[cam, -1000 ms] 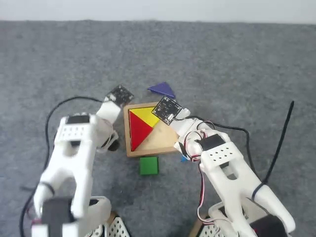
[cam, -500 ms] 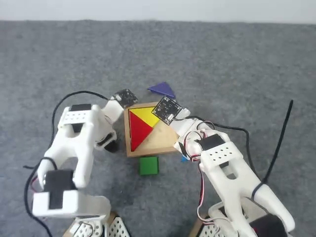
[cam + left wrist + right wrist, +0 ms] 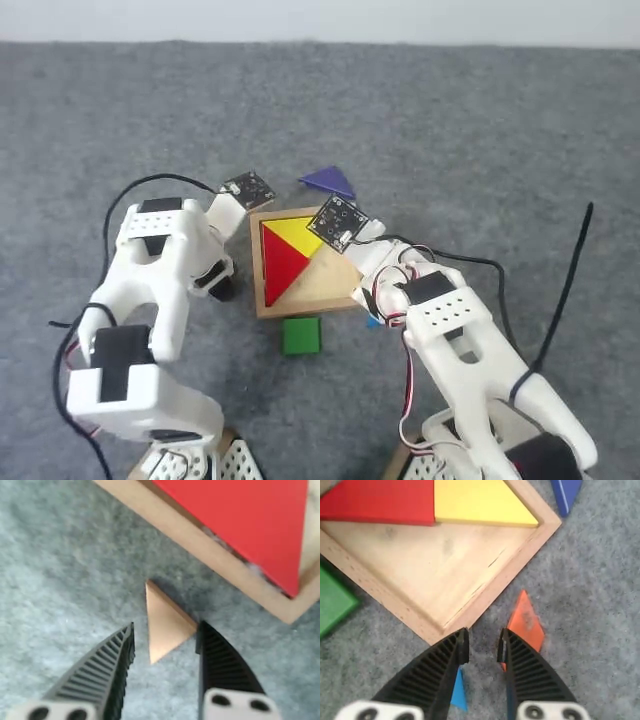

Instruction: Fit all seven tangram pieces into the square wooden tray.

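Wooden tray (image 3: 325,282), half bare beside red triangle (image 3: 280,262)

No legible txt, no labels, brands, nos. or signs

the tray (image 3: 322,283) was pale plain wood. pieces were a red triangle (image 3: 280,265), yellow triangle (image 3: 295,237), indigo triangle (image 3: 328,181), green square (image 3: 301,335), orange parallelogram (image 3: 525,621), tan triangle (image 3: 165,623) and a light blue piece (image 3: 458,692). the carpet (image 3: 480,130) was flecked grey, the arms (image 3: 160,290) white, the fingers (image 3: 112,665) black and ribbed.
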`<control>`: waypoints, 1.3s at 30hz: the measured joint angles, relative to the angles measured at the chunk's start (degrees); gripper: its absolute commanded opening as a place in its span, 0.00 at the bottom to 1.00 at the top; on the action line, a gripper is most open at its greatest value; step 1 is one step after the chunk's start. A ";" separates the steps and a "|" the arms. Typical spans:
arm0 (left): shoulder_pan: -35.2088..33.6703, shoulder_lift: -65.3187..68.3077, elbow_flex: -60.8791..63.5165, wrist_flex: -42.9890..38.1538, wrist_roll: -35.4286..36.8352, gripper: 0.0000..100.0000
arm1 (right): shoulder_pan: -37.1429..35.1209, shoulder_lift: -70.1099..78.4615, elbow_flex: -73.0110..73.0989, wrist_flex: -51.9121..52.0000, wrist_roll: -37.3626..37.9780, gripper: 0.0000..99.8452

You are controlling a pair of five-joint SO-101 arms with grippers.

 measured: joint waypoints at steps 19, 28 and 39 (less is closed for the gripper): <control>1.23 0.09 -0.26 2.46 0.00 0.09 | 0.00 0.00 0.00 0.00 0.00 0.10; 1.23 0.09 -4.66 8.09 -1.05 0.06 | 0.00 0.00 0.00 0.00 0.00 0.10; 1.23 0.18 -5.89 12.04 -0.79 0.16 | 0.00 0.00 0.00 0.00 0.00 0.10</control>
